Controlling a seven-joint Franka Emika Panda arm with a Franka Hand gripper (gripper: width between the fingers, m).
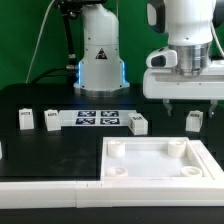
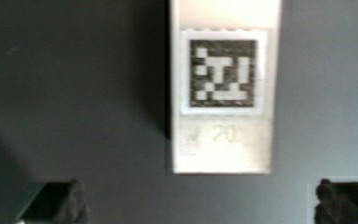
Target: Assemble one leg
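Nearest lies the white socketed panel, and beyond it my gripper hangs spread apart over the leg, probably light, stiff and slick, best pinched across its long flat sides.

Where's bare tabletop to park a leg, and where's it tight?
Free: black table between the marker board, the white panel and the white front rim. Tight: from the near-board leg to the rightmost leg, where the open end effector hangs.
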